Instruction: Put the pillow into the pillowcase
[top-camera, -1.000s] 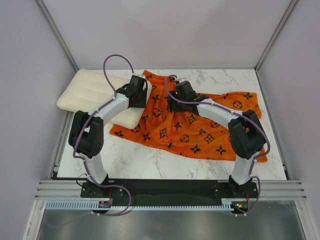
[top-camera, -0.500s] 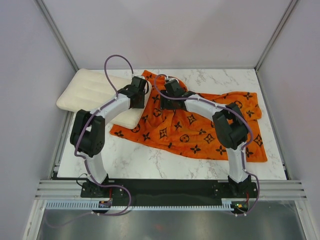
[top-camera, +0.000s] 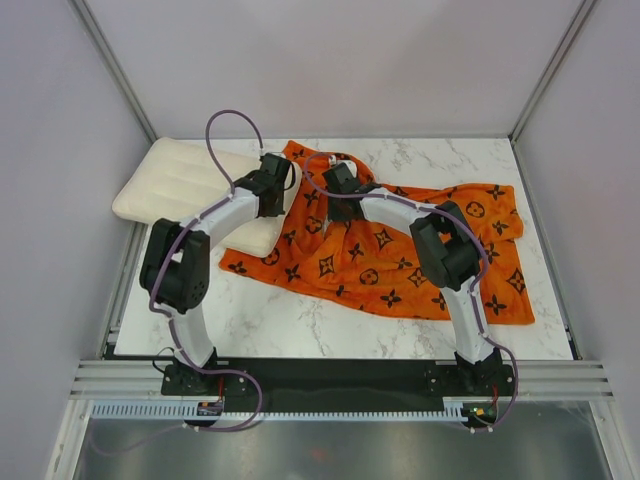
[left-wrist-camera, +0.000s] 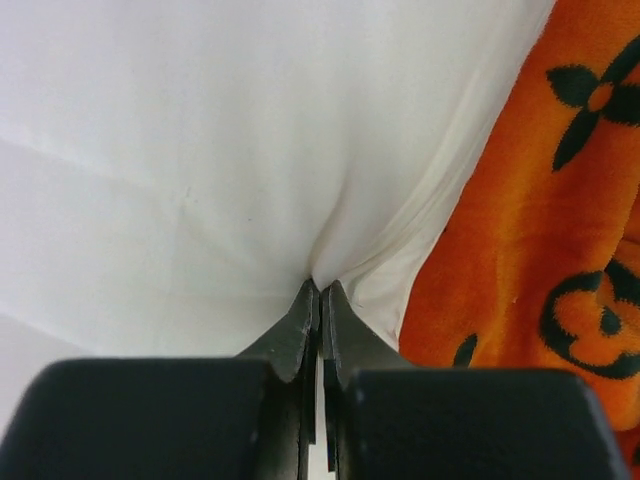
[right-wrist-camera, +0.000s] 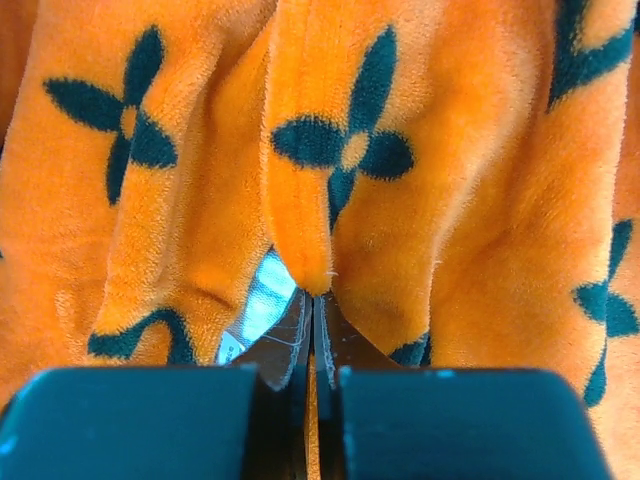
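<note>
The cream pillow (top-camera: 185, 185) lies at the table's left rear, its right end beside the orange pillowcase (top-camera: 400, 250) printed with black flowers. My left gripper (top-camera: 277, 180) is shut on a pinch of the pillow (left-wrist-camera: 200, 150) at its right edge; the white cover puckers at my left gripper (left-wrist-camera: 321, 288). The pillowcase (left-wrist-camera: 540, 230) borders that edge. My right gripper (top-camera: 337, 183) is shut on a fold of the pillowcase (right-wrist-camera: 330, 150) in the middle of its left part; orange plush bunches up from my right gripper (right-wrist-camera: 313, 297).
The marble table (top-camera: 290, 320) runs in front of the pillowcase. Grey walls close in on three sides. The black rail (top-camera: 340, 380) carrying both arm bases lies along the near edge. A white label (right-wrist-camera: 250, 310) shows under the pinched fold.
Both grippers have gone from open to shut, the left on the pillow's edge and the right on the pillowcase. The right gripper came down and slightly left onto the middle of the pillowcase's left part.
</note>
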